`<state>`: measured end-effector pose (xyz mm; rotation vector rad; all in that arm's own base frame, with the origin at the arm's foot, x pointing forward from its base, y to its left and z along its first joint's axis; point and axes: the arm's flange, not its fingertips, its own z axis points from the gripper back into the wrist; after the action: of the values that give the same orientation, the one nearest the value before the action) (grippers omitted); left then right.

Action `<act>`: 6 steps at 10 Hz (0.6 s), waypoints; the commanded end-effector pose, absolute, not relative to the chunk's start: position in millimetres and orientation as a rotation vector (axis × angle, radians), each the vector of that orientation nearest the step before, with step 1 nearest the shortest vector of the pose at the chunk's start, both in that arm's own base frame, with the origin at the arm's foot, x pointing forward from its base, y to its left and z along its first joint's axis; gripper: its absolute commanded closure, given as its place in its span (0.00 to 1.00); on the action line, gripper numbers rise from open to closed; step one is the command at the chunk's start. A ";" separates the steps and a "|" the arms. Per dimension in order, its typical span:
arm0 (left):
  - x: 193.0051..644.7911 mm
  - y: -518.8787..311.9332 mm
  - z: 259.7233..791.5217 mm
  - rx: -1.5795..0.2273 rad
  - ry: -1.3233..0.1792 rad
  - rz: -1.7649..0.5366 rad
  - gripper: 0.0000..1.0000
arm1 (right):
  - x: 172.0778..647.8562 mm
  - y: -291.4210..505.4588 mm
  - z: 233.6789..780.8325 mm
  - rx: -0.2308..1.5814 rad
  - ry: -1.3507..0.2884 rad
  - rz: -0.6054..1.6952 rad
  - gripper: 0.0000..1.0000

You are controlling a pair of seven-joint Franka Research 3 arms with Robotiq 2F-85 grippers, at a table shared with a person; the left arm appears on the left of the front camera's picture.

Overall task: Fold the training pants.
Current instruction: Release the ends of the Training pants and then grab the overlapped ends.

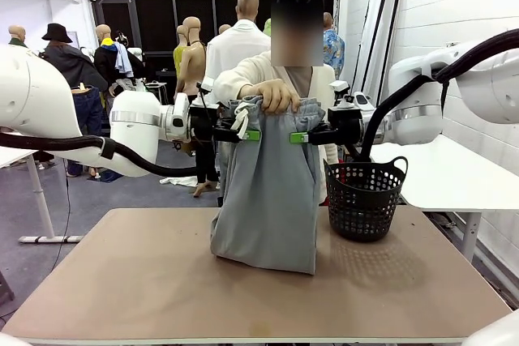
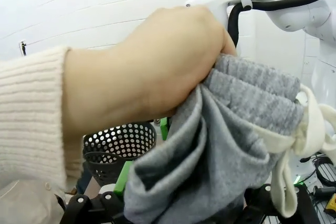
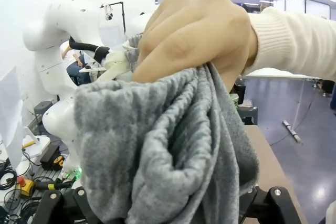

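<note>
The light grey training pants (image 1: 268,192) hang upright over the table, their lower end resting on the tabletop. A person's hand (image 1: 276,95) grips the bunched elastic waistband from above; a white drawstring (image 2: 310,140) dangles beside it. My left gripper (image 1: 243,134) stands open at the waistband's left side, its green-padded fingers on either side of the cloth (image 2: 226,145). My right gripper (image 1: 302,137) stands open at the right side in the same way, with the grey fabric (image 3: 157,145) bulging between its spread fingers. The hand (image 3: 194,30) sits just above both.
A black perforated basket (image 1: 363,196) stands on the brown table (image 1: 122,281), just right of the pants. The person in a cream knit sleeve (image 2: 31,119) stands at the far edge. A white side table (image 1: 454,172) lies to the right.
</note>
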<state>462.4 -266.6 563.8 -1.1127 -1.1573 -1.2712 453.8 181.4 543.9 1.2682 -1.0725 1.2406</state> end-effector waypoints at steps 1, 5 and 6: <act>460.1 -272.8 570.3 -1.156 -1.079 -1.296 0.00 | 461.2 191.2 544.9 1.283 -1.081 1.217 0.00; 450.7 -258.1 567.4 -1.141 -1.025 -1.324 0.00 | 462.2 189.6 544.7 1.284 -1.080 1.216 0.00; 448.7 -258.8 566.8 -1.133 -1.036 -1.316 0.00 | 462.3 190.0 544.8 1.284 -1.081 1.217 0.00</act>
<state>455.1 -262.3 564.4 -1.1302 -1.0626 -1.3186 457.7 183.8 541.9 1.2738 -1.0678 1.2399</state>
